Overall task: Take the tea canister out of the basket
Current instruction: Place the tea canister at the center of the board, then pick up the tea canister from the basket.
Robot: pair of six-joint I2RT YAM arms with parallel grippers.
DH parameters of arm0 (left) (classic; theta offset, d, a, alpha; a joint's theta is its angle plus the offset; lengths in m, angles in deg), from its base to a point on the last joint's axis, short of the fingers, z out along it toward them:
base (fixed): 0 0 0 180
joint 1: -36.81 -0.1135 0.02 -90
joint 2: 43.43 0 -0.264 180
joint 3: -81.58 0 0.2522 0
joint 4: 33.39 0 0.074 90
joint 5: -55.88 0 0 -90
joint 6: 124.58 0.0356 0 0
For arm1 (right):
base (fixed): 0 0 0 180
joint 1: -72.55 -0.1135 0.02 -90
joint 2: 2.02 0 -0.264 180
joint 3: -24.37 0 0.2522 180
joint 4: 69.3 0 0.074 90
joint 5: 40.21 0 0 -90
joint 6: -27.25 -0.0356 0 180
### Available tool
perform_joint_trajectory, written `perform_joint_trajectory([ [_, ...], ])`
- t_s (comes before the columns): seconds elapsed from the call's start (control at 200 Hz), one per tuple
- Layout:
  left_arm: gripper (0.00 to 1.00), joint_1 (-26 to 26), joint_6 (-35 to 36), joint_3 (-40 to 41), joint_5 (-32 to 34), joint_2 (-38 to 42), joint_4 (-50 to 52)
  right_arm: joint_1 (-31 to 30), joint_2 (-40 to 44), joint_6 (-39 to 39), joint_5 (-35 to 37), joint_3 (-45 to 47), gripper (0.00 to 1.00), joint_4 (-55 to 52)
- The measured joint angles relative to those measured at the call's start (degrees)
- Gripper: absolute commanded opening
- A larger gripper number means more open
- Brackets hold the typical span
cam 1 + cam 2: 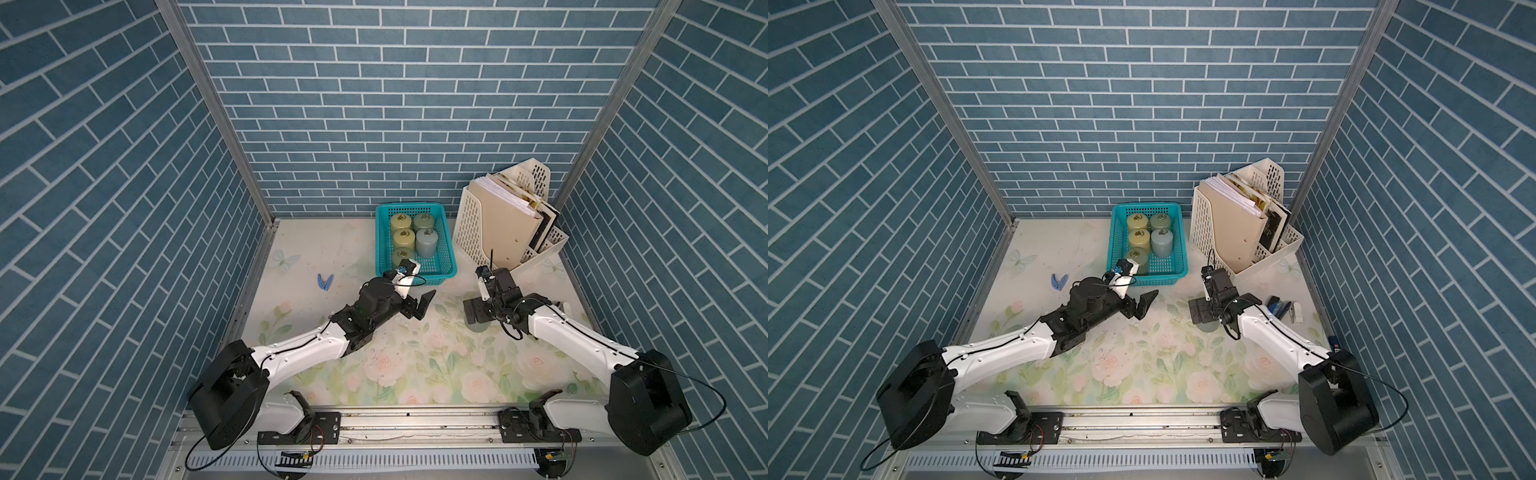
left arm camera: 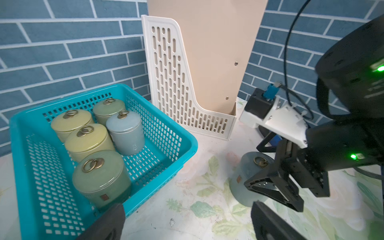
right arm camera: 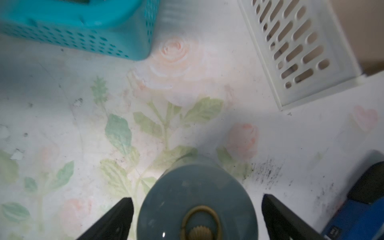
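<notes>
— Top views first, and both show the basket (image 1: pixel 445 249) at the back of the flowered table (image 1: pixel 415 361), just beside the cream file holder (image 1: pixel 469 220). Inside it stand five canisters (image 1: pixel 404 239), ring lids up.
— And the tea canister (image 1: pixel 478 327)? It's out on the table, in front of the file holder, mostly hidden under the right gripper (image 1: pixel 478 316).
— Meanwhile the left gripper (image 1: pixel 419 305) hangs by the basket's near edge, fingers spread wide, nothing between them.
— Left wrist view. The tea canister (image 2: pixel 247 182) stands upright on the table, grey-blue, brass ring on its lid, apart from the basket. A small reddish-brown label (image 2: pixel 238 179) sits low on its side, too small to read.
— Same kind of label on the nearest green one in the basket. Faint emblem on the pale grey one, unreadable too.
— Right wrist view, looking straight down on that lid. The right gripper's fingers (image 3: pixel 116 220) stand wide, one on each side of the tea canister, and a strip of table shows in both gaps. Jaws open, clear of it, holding nothing.
— Basket corner and file holder lie ahead. A blue-and-black object (image 3: pixel 357 212) just beyond one finger carries a small white marking, blurred beyond reading.
</notes>
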Motion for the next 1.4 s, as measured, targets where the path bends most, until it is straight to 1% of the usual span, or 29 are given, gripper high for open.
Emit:
perform_joint_trajectory([
  [0.155,1.0,-0.9,-0.9,-0.9,2.8,2.2,2.3,-2.9,1.9,0.0,0.9,-8.2,1.0,-0.4],
  [0.285,1.0,-3.6,-1.6,-2.3,3.9,4.2,5.0,-5.8,-1.4,0.0,1.2,-14.2,1.0,0.4],
  [0.375,1.0,-7.3,-2.4,-2.8,3.5,5.1,6.9,-8.0,-7.1,0.0,1.1,-17.9,1.0,1.0],
  [0.445,1.0,-11.2,-3.2,-2.8,2.2,5.7,8.2,-9.4,-12.6,0.0,0.9,-21.2,1.0,1.3],
  [0.555,1.0,-17.6,-3.8,-2.8,-0.3,6.4,9.8,-11.1,-22.3,0.0,0.7,-28.7,1.0,1.5],
  [0.635,1.0,-19.9,-3.8,-2.8,-1.6,6.5,10.9,-12.2,-29.1,0.0,0.3,-35.6,1.0,1.2],
  [0.765,1.0,-21.5,-3.5,-2.8,-4.3,6.5,12.7,-13.2,-38.1,0.0,-0.2,-46.2,1.0,0.6],
  [0.97,1.0,-23.8,-3.6,-2.2,-6.8,7.1,13.4,-13.7,-48.6,-0.3,-0.8,-58.8,1.0,-2.0],
  [1.195,1.0,-24.1,-3.6,-0.6,-8.4,7.9,13.4,-13.7,-56.7,-0.5,-0.1,-68.5,1.0,-5.7],
  [1.4,1.0,-24.2,-3.6,-0.2,-9.2,7.9,13.3,-13.7,-60.0,-0.5,0.6,-71.9,1.0,-8.6],
])
